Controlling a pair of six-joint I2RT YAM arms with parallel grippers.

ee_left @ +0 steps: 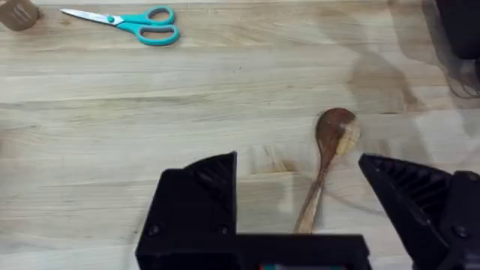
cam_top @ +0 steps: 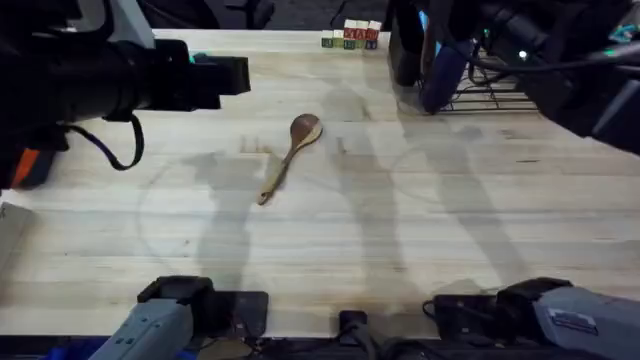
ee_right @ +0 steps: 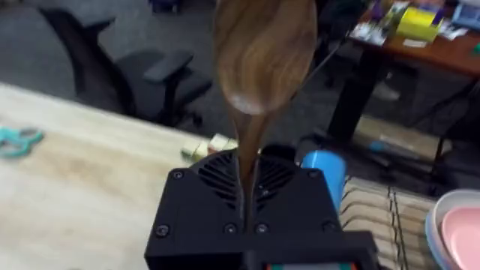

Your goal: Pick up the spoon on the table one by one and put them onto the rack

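One wooden spoon point(cam_top: 290, 150) lies on the table point(cam_top: 420, 220) near its middle, bowl toward the far side. In the left wrist view this spoon point(ee_left: 328, 154) sits below and between the fingers of my open left gripper point(ee_left: 296, 161), which hovers above it without touching. In the overhead view the left gripper point(cam_top: 238, 75) shows large and dark at the upper left. My right gripper point(ee_right: 246, 161) is shut on the handle of a darker glossy brown spoon point(ee_right: 262, 52), held upright with the bowl up. The right arm point(cam_top: 560, 60) reaches over the black wire rack point(cam_top: 490, 95) at the far right.
Teal-handled scissors point(ee_left: 135, 22) and a small tan cup point(ee_left: 19, 13) lie on the table's left part. Coloured blocks point(cam_top: 350, 35) stand at the far edge. A blue cup point(ee_right: 322, 172) and a pink bowl point(ee_right: 457, 232) are by the rack point(ee_right: 379, 217).
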